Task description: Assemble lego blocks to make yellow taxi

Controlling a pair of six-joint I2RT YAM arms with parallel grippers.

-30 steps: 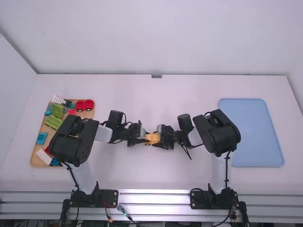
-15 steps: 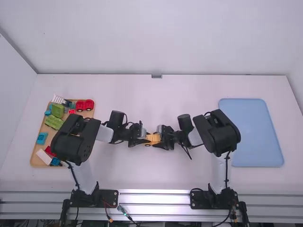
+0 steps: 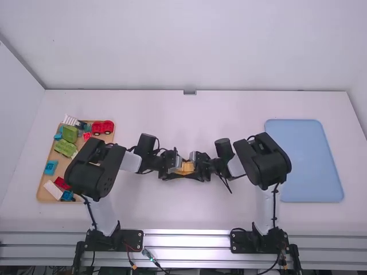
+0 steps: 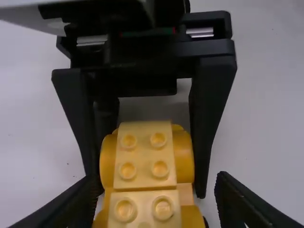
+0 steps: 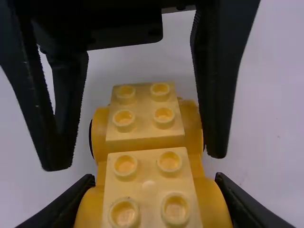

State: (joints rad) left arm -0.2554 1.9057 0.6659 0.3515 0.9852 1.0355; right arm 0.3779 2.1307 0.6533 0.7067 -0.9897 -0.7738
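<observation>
Yellow stud-topped car base (image 3: 185, 168) is at ctr of frame, a bit below the middle, btwn the two grippers, over the white table (image 3: 155, 206). R gripper (image 3: 194, 167) has its end of the car clamped, fingers tight on both sides. L gripper (image 3: 178, 167) comes in from the other end; its fingers are apart, one on each side of the car, w/ gaps btwn them & the yellow. Car's upright, studs up, w/ two raised 2x2 stud sections showing in both wrist views.

Far left of frame: wooden tray (image 3: 43, 191) w/ loose pcs. Red wheeled base (image 3: 103, 128) at its upper R corner, green blocks (image 3: 65, 148) toward upper L, blue block (image 3: 50, 167) at L side, white block (image 3: 53, 189) lower L. Right side of frame: light-blue mat (image 3: 309, 160), flat on the table.
</observation>
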